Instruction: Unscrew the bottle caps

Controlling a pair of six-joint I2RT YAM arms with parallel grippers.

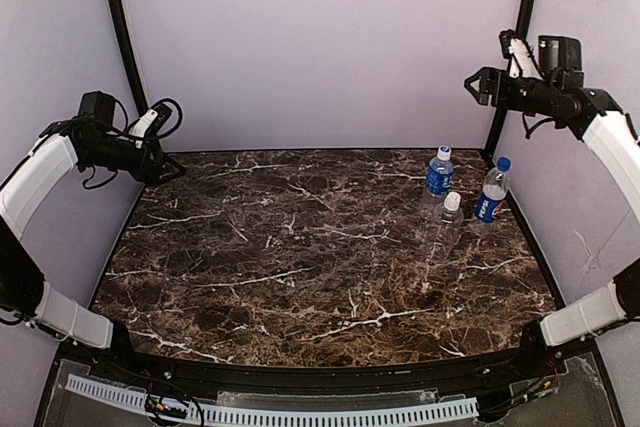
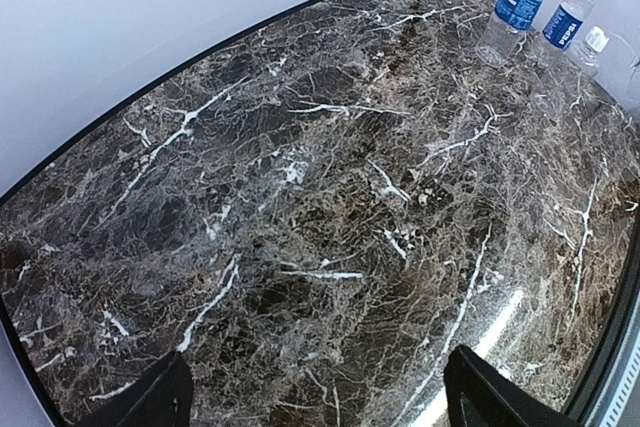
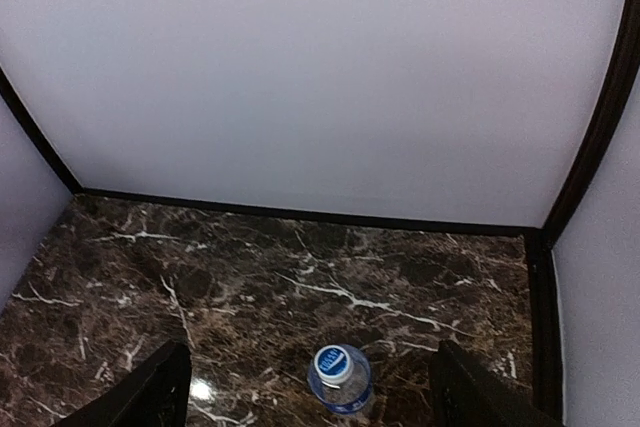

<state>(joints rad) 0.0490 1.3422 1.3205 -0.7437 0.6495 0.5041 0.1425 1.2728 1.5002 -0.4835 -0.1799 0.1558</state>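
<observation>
Three clear bottles stand upright at the back right of the marble table (image 1: 300, 247). One has a blue label (image 1: 439, 175) and a white cap (image 1: 444, 152). One has a blue label (image 1: 490, 202) and a blue cap (image 1: 504, 163). A plain bottle (image 1: 444, 229) has a white cap (image 1: 452, 201). All three also show far off in the left wrist view (image 2: 517, 9). My left gripper (image 1: 170, 169) is open and empty, raised over the table's left edge. My right gripper (image 1: 480, 85) is open and empty, high above the bottles; one capped bottle (image 3: 341, 379) shows below it.
Pale walls enclose the table on three sides, with black frame posts (image 1: 120, 17) at the back corners. A black rail and a white slotted strip (image 1: 300, 412) run along the near edge.
</observation>
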